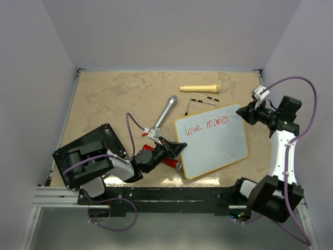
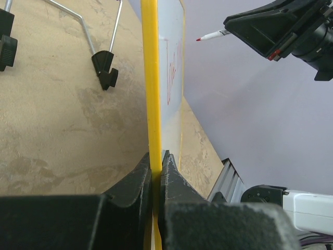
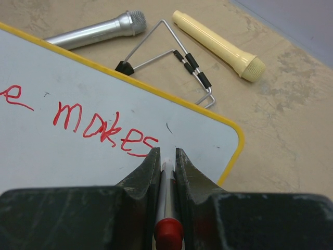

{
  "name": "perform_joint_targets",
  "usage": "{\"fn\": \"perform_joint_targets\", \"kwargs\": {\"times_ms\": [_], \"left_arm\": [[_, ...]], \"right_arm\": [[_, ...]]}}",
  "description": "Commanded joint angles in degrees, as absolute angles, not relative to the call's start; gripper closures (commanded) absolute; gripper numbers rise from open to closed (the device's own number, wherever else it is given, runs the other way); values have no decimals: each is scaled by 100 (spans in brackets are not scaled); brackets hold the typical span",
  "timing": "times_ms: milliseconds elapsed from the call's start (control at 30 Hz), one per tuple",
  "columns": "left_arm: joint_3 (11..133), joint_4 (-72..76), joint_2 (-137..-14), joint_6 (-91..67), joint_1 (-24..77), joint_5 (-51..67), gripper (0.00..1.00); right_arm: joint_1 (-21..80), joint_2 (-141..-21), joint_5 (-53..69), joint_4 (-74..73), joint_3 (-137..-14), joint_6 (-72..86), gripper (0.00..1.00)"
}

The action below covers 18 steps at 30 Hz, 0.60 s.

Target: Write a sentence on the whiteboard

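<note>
The left arm lies folded low from its base and reaches right, the left gripper (image 1: 174,148) (image 2: 156,156) clamped on the yellow-framed left edge of the whiteboard (image 1: 216,148) (image 2: 170,62) (image 3: 78,161). The board is held askew above the tan table (image 1: 114,94), right of centre. The right arm rises along the right wall, its wrist bent back to the left, so the right gripper (image 1: 244,112) (image 3: 166,152) hangs over the board's far right corner. Its jaws are closed around a marker (image 2: 213,35) (image 3: 167,208); from the left wrist the tip looks clear of the surface. The sentence (image 1: 207,125) (image 3: 99,125) reads "love makes" in red along the top, ending just short of the tip. The white below it is unmarked. Just beyond the far edge stands a wire stand (image 1: 200,100) (image 3: 166,57) (image 2: 99,31), with a cream microphone (image 1: 202,88) (image 3: 218,47) behind it and a silver microphone (image 1: 165,112) (image 3: 99,32) to the left. Bare tabletop shows at the far left.
</note>
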<state>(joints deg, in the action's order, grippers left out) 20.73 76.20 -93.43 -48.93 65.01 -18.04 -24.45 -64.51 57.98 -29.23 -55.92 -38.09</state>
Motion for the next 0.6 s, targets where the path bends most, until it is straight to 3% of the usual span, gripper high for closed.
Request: {"fn": "perform_joint_targets", "kwargs": {"times_ms": [0, 233, 567], "left_arm": [[1942, 7277, -9404, -4307, 6495, -1793, 100], [1969, 7269, -9413, -4280, 6495, -1775, 100], [2004, 7260, -9448, -4272, 6486, -1758, 100]], "right_arm": [[-2461, -6539, 5748, -2585, -5669, -3613, 100], [-2365, -6583, 5520, -1671, -5520, -2857, 100], [-2092, -6802, 5230, -1494, -5440, -2663, 100]]}}
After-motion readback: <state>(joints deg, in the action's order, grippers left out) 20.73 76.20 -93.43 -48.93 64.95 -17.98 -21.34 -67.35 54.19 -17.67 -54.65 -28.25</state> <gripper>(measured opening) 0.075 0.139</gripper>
